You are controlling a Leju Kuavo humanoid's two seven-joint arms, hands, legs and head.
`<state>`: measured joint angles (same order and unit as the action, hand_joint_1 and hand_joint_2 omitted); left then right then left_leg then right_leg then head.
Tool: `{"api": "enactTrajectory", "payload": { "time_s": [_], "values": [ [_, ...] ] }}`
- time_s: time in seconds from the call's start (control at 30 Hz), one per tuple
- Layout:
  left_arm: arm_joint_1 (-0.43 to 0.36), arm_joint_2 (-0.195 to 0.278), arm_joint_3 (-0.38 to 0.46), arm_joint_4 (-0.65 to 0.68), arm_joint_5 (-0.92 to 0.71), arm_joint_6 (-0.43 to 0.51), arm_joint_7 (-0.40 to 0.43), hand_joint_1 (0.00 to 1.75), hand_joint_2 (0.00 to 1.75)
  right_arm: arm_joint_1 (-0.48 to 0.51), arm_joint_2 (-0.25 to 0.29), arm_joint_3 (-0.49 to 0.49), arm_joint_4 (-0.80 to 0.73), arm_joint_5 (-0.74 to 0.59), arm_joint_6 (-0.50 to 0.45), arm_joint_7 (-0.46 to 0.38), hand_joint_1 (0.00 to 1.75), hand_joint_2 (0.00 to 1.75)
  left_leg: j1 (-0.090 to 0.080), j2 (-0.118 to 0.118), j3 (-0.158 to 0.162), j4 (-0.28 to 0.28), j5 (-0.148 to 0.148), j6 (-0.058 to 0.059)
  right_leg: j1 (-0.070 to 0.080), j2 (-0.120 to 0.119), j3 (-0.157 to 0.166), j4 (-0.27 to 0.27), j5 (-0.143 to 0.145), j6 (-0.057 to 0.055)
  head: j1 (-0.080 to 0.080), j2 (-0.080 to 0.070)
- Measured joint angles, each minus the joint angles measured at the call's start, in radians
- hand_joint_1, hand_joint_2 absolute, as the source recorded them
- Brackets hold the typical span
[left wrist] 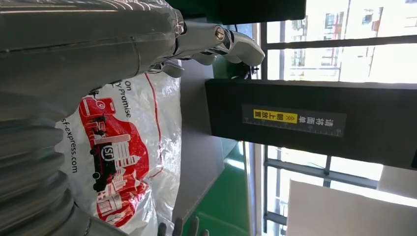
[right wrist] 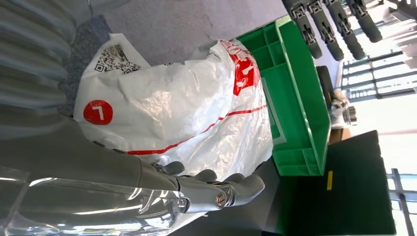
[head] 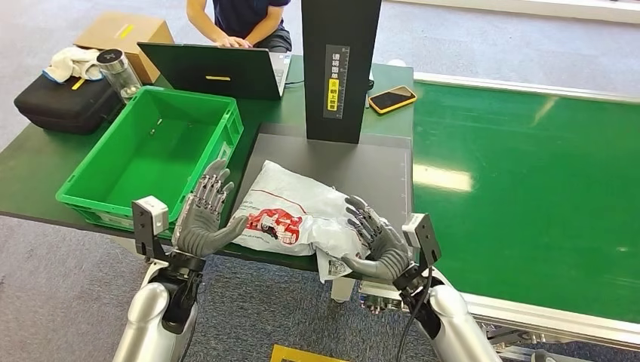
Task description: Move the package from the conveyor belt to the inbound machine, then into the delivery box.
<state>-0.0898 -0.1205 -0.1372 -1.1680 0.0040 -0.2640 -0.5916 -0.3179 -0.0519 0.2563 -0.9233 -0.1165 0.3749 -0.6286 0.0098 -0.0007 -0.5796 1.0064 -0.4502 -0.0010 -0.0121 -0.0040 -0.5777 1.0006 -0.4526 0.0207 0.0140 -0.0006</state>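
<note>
Progress: you have the package point(head: 298, 215) off the conveyor belt point(head: 528, 181) and lying on the dark grey platform of the inbound machine point(head: 332, 162), under its black upright column point(head: 340, 68). By my reading the first leg is done and the move into the delivery box is still ahead.
Delivery box: the green plastic crate point(head: 219, 147) sits just left of the platform and holds no package yet.
Package: a crumpled white courier bag with red printing; its near edge overhangs the front edge of the platform, with a QR label showing on the right wrist view.
Left hand: your left hand point(head: 205, 215) stands upright at the bag's left end, fingers spread, palm facing the bag; whether it touches I cannot tell.
Right hand: your right hand point(head: 377, 237) rests against the bag's right end, fingers apart and lightly curled on the plastic; no firm clasp is visible.
Surface: a dark green table point(head: 45, 166) carries the crate, an open black laptop point(head: 215, 72), a black bag point(head: 64, 102), a phone in a yellow case point(head: 392, 98) and a glass jar point(head: 121, 72).
Room: grey carpet; a seated person point(head: 241, 23) works at the laptop, and a cardboard box point(head: 124, 34) stands on the table's back left corner.
</note>
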Motion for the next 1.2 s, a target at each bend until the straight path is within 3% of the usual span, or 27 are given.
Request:
{"api": "enactTrajectory", "payload": {
  "time_s": [0.37, 0.57, 0.7, 0.87, 0.93, 1.07, 1.2],
  "values": [
    [0.003, -0.001, 0.0, -0.012, -0.011, 0.0, 0.006, 0.0, 1.75, 0.035, 0.0, -0.027, -0.062, 0.018, -0.011, 0.007, 0.0, 1.75, 0.0, 0.0, 0.0, 0.0, 0.0, 0.0, 0.0, 0.0, 0.0, 0.0, 0.0, 0.0, 0.0, 0.0],
    [0.003, -0.007, 0.0, -0.012, -0.086, 0.009, 0.012, 0.0, 1.75, 0.056, 0.0, -0.044, -0.101, 0.145, -0.16, 0.025, 0.0, 1.75, 0.0, 0.0, 0.0, 0.0, 0.0, 0.0, 0.0, 0.0, 0.0, 0.0, 0.0, 0.0, 0.0, 0.0],
    [0.003, -0.006, -0.027, -0.013, -0.292, 0.105, 0.008, 0.0, 1.75, 0.073, 0.001, -0.063, -0.134, 0.18, -0.214, 0.017, 0.0, 1.75, 0.0, 0.0, 0.0, 0.0, 0.0, 0.0, 0.0, 0.0, 0.0, 0.0, 0.0, 0.0, 0.0, 0.0],
    [-0.027, 0.0, -0.134, 0.015, -0.774, 0.409, 0.094, 0.0, 1.75, 0.124, 0.003, -0.11, -0.264, 0.145, -0.153, 0.017, 0.0, 1.75, 0.0, -0.001, 0.0, 0.0, 0.0, 0.0, 0.0, -0.001, 0.0, 0.0, 0.0, 0.0, 0.0, 0.0],
    [-0.07, -0.001, -0.186, 0.071, -0.898, 0.474, 0.128, 0.0, 1.75, 0.144, 0.011, -0.13, -0.332, 0.143, -0.128, 0.032, 0.0, 1.75, 0.0, -0.001, 0.0, 0.0, 0.0, 0.0, 0.0, -0.001, 0.0, 0.0, 0.0, 0.0, 0.0, 0.0],
    [-0.178, -0.008, -0.283, 0.23, -1.048, 0.509, 0.199, 0.0, 1.75, 0.176, 0.036, -0.161, -0.429, 0.158, -0.092, 0.046, 0.0, 1.75, 0.0, -0.001, 0.0, 0.0, 0.0, 0.0, 0.0, -0.001, 0.0, 0.0, 0.0, 0.0, 0.0, 0.0],
    [-0.275, -0.028, -0.351, 0.391, -1.117, 0.477, 0.238, 0.0, 1.75, 0.186, 0.055, -0.185, -0.467, 0.175, -0.086, 0.048, 0.0, 1.75, 0.0, -0.001, 0.001, 0.001, 0.001, 0.0, 0.0, -0.001, 0.0, 0.0, 0.001, 0.0, 0.0, 0.0]
  ]
}}
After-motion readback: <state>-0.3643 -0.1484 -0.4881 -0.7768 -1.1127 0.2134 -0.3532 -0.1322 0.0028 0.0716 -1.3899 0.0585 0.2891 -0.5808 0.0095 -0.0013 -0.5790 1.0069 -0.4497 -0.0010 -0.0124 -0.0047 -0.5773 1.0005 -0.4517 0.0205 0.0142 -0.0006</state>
